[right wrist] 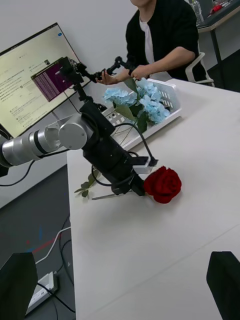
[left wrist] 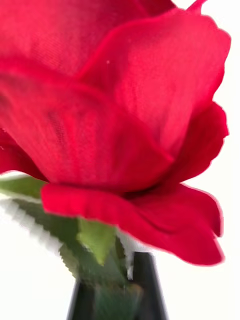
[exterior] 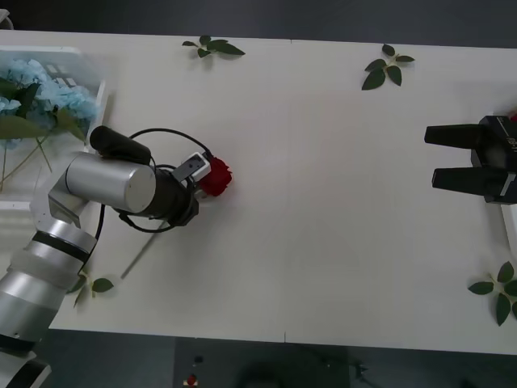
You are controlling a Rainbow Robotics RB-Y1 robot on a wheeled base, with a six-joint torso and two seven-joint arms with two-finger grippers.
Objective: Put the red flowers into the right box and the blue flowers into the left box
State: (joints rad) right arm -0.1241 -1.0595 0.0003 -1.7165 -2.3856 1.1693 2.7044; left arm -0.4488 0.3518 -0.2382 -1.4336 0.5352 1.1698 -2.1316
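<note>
- The left hand (exterior: 202, 179) sat low over the left part of the white desk (exterior: 323, 202), its arm reaching in from the near left corner.
- It was closed on a red flower (exterior: 216, 179), gripping just under the head; in the left wrist view the black fingers (left wrist: 145, 285) pinched together around the green base beneath the petals (left wrist: 115, 100).
- In the right wrist view the rose head (right wrist: 163, 184) lay on or just above the desk surface; I could not tell for sure whether it touched.
- A thin stem (exterior: 144, 257) trailed from under the left arm toward the near edge of the desk, probably this rose's own, though the arm hid the join.
- The blue flowers (exterior: 36, 95) lay heaped in the left box (exterior: 90, 65) at the far left corner of the desk, stems and leaves lying inside it.
- The right hand (exterior: 444, 158) hovered at the right edge of the desk, well apart from the rose, its two black fingers (exterior: 452, 135) spread with a clear gap and nothing between them.
- A white rim (exterior: 510, 222) just beside the right hand may have been the right box; too little showed to be certain.
- Loose leaf sprigs (exterior: 386, 69) lay along the far edge, and another (exterior: 499, 289) at the near right corner.
</note>
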